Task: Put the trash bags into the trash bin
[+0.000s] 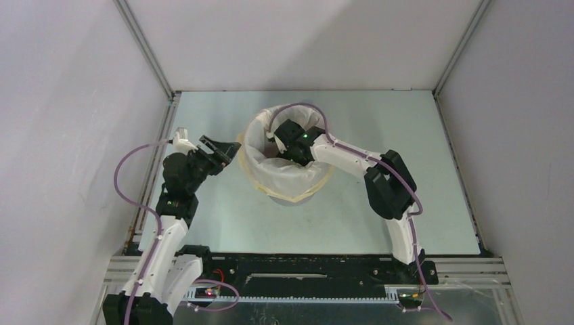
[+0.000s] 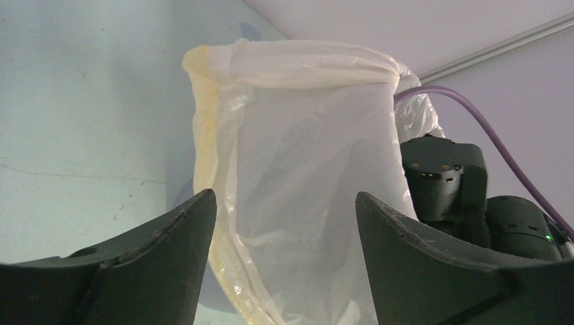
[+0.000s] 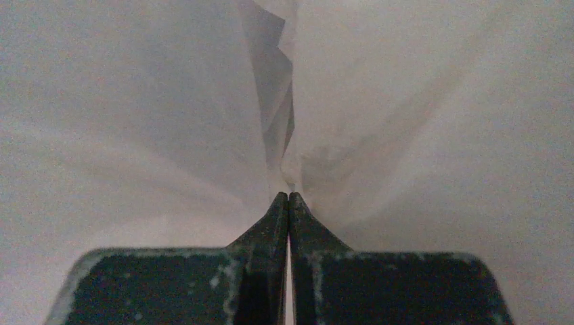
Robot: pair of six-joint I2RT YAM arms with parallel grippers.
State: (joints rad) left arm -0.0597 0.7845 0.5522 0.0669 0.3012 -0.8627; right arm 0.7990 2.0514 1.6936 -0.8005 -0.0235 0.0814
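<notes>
The trash bag (image 1: pixel 284 172) lines the trash bin (image 1: pixel 277 197) by the table's (image 1: pixel 406 203) far edge. The right gripper (image 3: pixel 289 196), squeezed closed, pokes inside to push it down (I think). The left gripper (image 1: pixel 233 152) gapes wide, holding nothing.

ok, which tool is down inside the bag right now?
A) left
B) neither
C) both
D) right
D: in the top view the right arm reaches down into the bag that lines the bin, and the right tool is shut with plastic all around it. The left tool is open, outside, beside the bag.
</notes>
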